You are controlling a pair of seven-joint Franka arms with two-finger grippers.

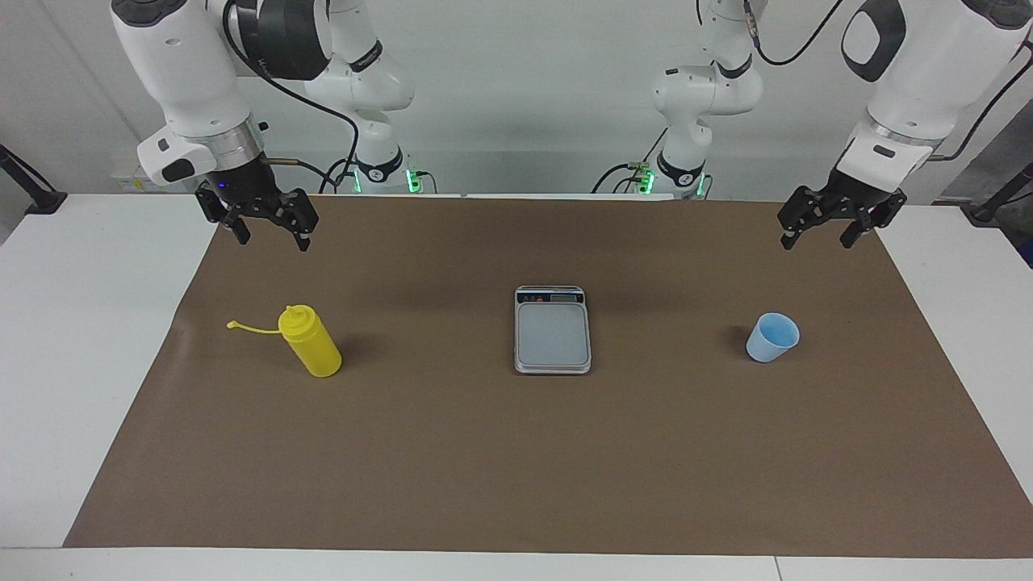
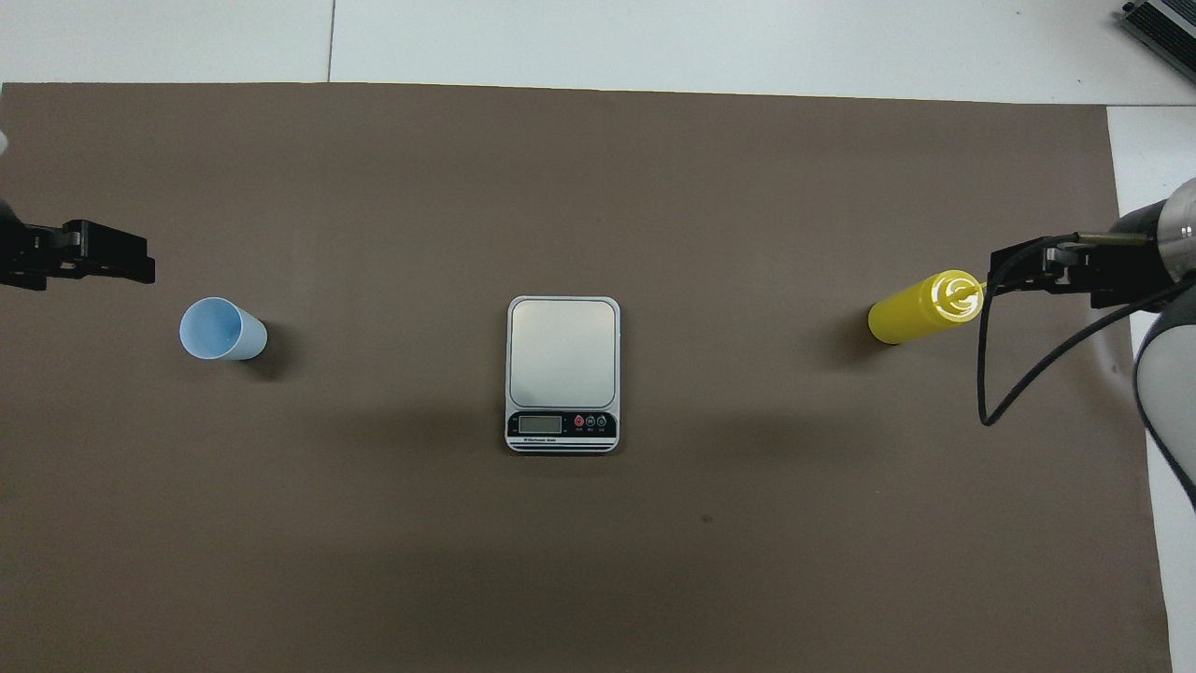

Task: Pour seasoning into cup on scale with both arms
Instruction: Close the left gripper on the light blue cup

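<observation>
Facing view | seasoning (image 1: 311, 342) upright | nozzle up | strap toward right arm's end

place: pretty clearly a robotics lab, not anybody's kitchen
arms: two white Franka arms (image 1: 202, 89) bolted at one long edge of the tabletop (image 1: 73, 339), green status lights glowing at their bases
cabling: loose black cables (image 1: 323, 113) hanging off the arms (classic test-rig look)
surface: white tabletop with a plain brown mat (image 1: 516, 468) running nearly to its edges
backdrop: bare white wall (image 1: 524, 81), no home or shop furniture
extra gear: black stands (image 1: 32, 190) clamped at the corners nearest the robots
</observation>
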